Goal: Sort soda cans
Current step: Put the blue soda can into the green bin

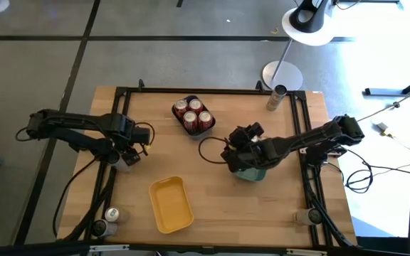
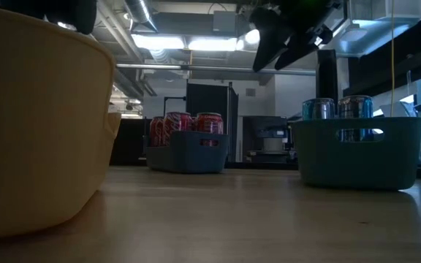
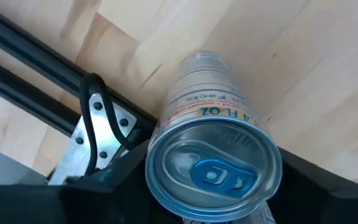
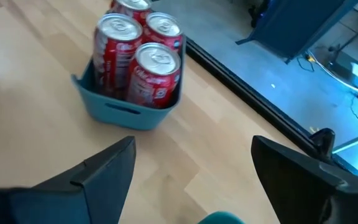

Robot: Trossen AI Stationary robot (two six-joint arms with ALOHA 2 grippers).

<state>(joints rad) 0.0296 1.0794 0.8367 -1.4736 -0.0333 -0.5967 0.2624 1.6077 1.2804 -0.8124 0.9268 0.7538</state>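
Observation:
A silver soda can with a blue tab (image 3: 213, 149) stands by the black rail at the table's left edge, and my left gripper (image 1: 126, 156) is closing on it from above. My right gripper (image 4: 191, 168) is open and empty, hanging above the teal tray (image 2: 360, 150), which holds silver-blue cans (image 2: 355, 108). Several red cans (image 4: 138, 56) stand upright in the dark blue tray (image 1: 203, 130) at the far middle. The yellow tray (image 1: 171, 204) lies near the front edge. My left gripper has the silver can between its two fingers, one on each side of the can's wall just below the top rim (image 3: 166, 134). The fingers (image 3: 114, 177) come from above, pointing down. Whether the can's base is on the table, I cannot tell.
Two loose cans (image 1: 111, 215) stand at the front left corner, one (image 1: 276, 96) at the far right and one (image 1: 303, 215) at the front right by the rail. Black rails (image 1: 301, 128) frame the table. A white lamp base (image 1: 282, 73) stands behind it.

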